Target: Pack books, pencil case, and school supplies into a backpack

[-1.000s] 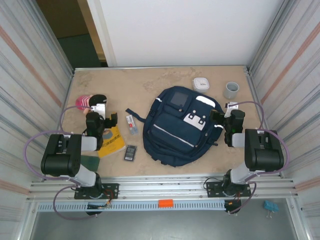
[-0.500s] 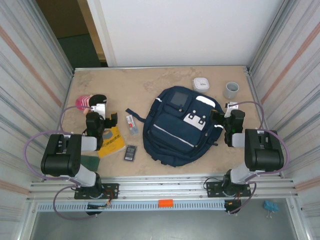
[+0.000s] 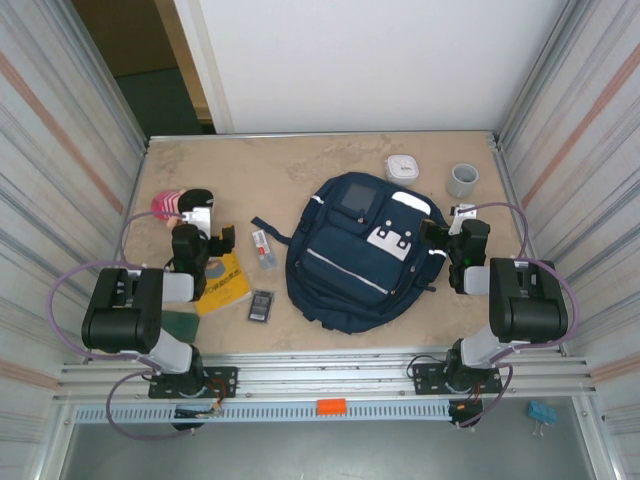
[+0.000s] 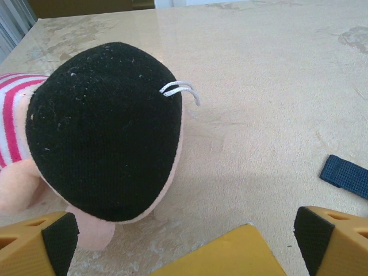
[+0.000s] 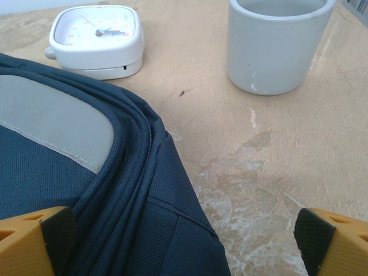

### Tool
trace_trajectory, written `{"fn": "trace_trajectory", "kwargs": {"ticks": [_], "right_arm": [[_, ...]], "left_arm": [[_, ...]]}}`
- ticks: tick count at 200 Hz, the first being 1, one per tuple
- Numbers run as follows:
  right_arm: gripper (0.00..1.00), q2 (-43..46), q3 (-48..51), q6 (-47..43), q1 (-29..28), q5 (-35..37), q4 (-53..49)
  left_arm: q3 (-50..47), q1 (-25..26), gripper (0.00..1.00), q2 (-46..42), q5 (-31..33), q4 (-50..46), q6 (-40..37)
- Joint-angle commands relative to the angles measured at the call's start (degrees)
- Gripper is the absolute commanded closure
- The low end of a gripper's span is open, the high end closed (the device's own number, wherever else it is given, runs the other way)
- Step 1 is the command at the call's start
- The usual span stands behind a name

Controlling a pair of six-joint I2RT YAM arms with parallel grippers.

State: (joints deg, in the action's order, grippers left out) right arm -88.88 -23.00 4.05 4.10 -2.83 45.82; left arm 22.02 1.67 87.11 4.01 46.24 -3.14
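Observation:
The navy backpack [image 3: 355, 250] lies flat mid-table, its edge under my right gripper [image 5: 184, 241], which is open with empty jaws [image 3: 455, 228]. My left gripper [image 4: 183, 247] is open too, hovering over a corner of the yellow book [image 4: 230, 259] [image 3: 225, 283]. Just ahead of it lies a soft black, pink-striped doll [image 4: 103, 126] [image 3: 182, 203]. The dark green book [image 3: 180, 325] sits partly under the left arm. A black rectangle [image 3: 262, 305] and a clear packet with a red mark [image 3: 262, 247] lie between the yellow book and the backpack.
A white square clock [image 5: 98, 37] [image 3: 402, 167] and a grey cup [image 5: 279, 43] [image 3: 462, 180] stand at the back right. A blue strap end [image 4: 345, 175] lies on the table. Corrugated metal walls close in both sides.

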Motion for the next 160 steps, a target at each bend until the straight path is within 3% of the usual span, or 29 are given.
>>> {"fn": "trace_trajectory", "kwargs": {"ticks": [1,18,30,48,70,83,97,113,128,145,160], "right_arm": [[0.01,0.44,-0.56,0.81,-0.23,-1.81,-0.09],[0.01,0.68,-0.27,0.89,-0.3,-1.51,0.42],[0.01,3.16,-1.57,1.4,-0.3,-0.22,-3.15],[0.01,10.59,-7.17,2.3,-0.31,1.99,-19.87],[0.01,18.92,-19.75,8.97,0.08,7.55,-46.97],[0.01,21.25,-29.48,11.06,-0.01,3.8,-64.57],[0.01,22.98,-34.76,15.45,-0.54,-3.22,-74.59],[0.0,26.42,-33.45,19.26,-0.93,-10.23,-77.15],[0.01,30.35,-29.24,24.2,-0.86,-9.48,-77.46],[0.07,34.72,-23.7,26.6,-0.55,-9.13,-77.06],[0.13,37.18,-19.41,28.52,-0.82,-10.51,-76.88]], "left_arm": [[0.81,0.26,0.01,-0.7,-0.5,0.46,0.04],[2.09,0.54,0.01,-2.28,0.5,-2.61,0.14],[5.02,1.58,0.02,-5.41,2.95,-10.85,-0.09],[10.61,3.38,0.03,-12.43,1.75,-25.59,1.22],[16.12,5.8,0.1,-18.9,-5.1,-36.65,7.73],[20.26,9.73,0.15,-19.63,-5.39,-42.93,11.64],[25.17,16.05,0.17,-18.22,-3.86,-49.01,15.11],[30.07,24.39,0.19,-14.52,-0.35,-53.62,18.03],[33.97,29.59,0.23,-8.99,-0.92,-55.27,21.24],[38.24,32.57,0.38,-1.62,-4.57,-56.78,24.6],[41.62,34.38,0.42,4.62,-7.34,-58.0,25.36]]}}
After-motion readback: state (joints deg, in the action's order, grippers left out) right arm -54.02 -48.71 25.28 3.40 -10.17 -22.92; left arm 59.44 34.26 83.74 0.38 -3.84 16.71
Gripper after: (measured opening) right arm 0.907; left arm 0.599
